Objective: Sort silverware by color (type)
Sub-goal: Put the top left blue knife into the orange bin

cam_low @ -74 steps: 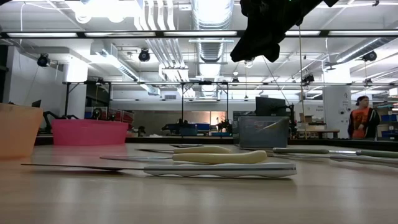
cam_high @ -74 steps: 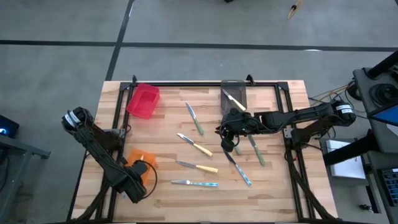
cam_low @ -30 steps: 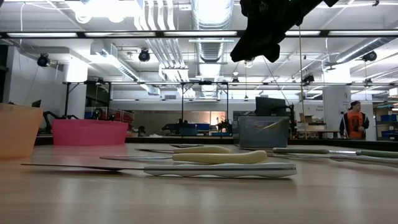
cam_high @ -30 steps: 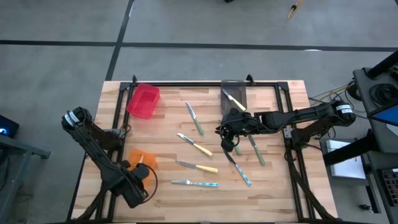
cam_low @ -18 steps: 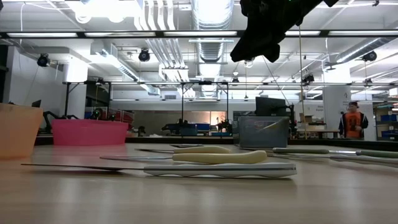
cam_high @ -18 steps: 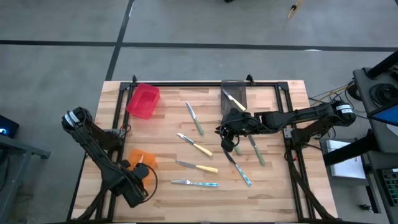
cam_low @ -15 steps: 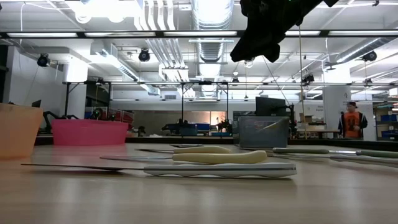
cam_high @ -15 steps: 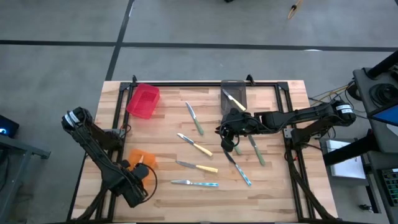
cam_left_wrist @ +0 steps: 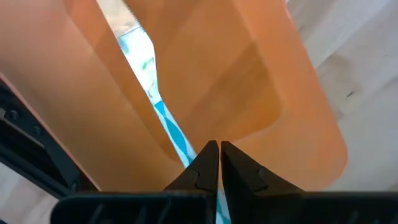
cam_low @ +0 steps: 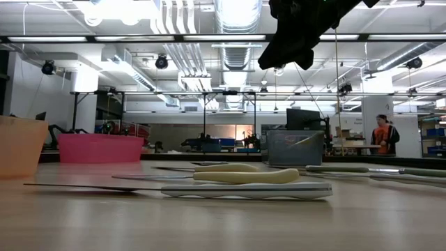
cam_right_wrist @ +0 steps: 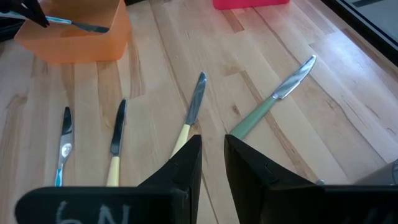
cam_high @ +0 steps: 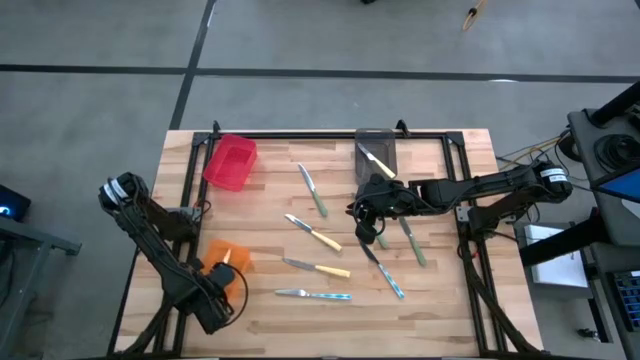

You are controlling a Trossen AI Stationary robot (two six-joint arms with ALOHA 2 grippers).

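Several slim knives with yellow, green or light-blue handles lie flat on the wooden table (cam_high: 440,300), among them a green one (cam_high: 313,190), a yellow one (cam_high: 318,268) and a blue one (cam_high: 313,295). One light-blue knife (cam_left_wrist: 152,93) lies slanted in the orange bin (cam_high: 228,258) at the near left. My left gripper (cam_left_wrist: 219,146) points down into that bin, shut, its tips over the knife's handle. My right gripper (cam_right_wrist: 212,140) hovers over the table's middle right, its fingers a little apart and holding nothing. My left gripper's shut fingertips (cam_left_wrist: 205,158) stand from above over the light-blue knife's handle (cam_left_wrist: 177,134), near its free end. The tips hide that spot, so I cannot tell whether they touch it. The blade (cam_right_wrist: 93,26) reaches toward the bin's rim.
A red bin (cam_high: 231,162) stands at the far left. A grey bin (cam_high: 375,145) at the far middle holds a yellow-handled knife (cam_high: 378,162). Three more knives (cam_high: 412,242) (cam_high: 385,272) lie beside my right gripper. A dark frame (cam_high: 330,133) borders the table. A person (cam_low: 385,136) stands far off.
The person in the room beyond the table has walked a little toward the left of the low view. No knife or bin has moved.
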